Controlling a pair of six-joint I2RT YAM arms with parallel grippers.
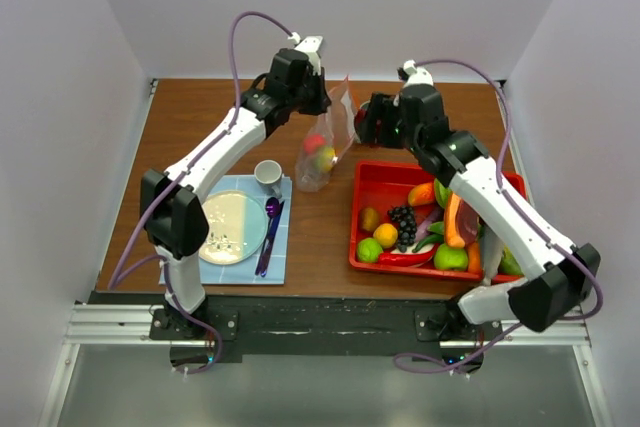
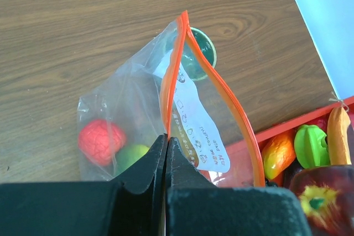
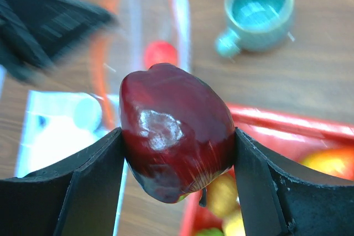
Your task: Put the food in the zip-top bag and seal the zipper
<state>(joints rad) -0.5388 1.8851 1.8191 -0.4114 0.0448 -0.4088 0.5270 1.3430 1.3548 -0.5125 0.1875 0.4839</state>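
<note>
Dark red apple [image 3: 176, 131] filled the right wrist view, grasped across its middle by the right gripper [image 3: 178, 153], whose jaws pressed on either side. It hung beside the mouth of the bag [image 2: 133, 103], apparently so that it could be dropped straight in. The bag stood upright near the upper centre of the top view, between the two wrists. The left gripper [image 2: 166, 150] was clenched on one side of its rim, fingers pinched flat on the zipper [image 2: 221, 92]. That hold seemed meant to hang the bag tall and let the orange strip bow apart into a gap. At the bottom of the bag, at lower left in the left wrist view, lay a red fruit [image 2: 99, 141] and a green fruit [image 2: 131, 156], with a white label [image 2: 196, 131] against the clear wall. More food waited in the red tray [image 1: 385, 175] at right centre of the top view, among it grapes [image 1: 402, 222] and a chili [image 1: 405, 257], near enough for the right arm to fetch. A cup [image 1: 267, 174] stood on the table [image 1: 200, 127] just left of the bag. Lower left of it were a plate [image 1: 232, 227] and a spoon [image 1: 272, 232], both apart from the loading. The seal looked some way off, judging by the full tray.
</note>
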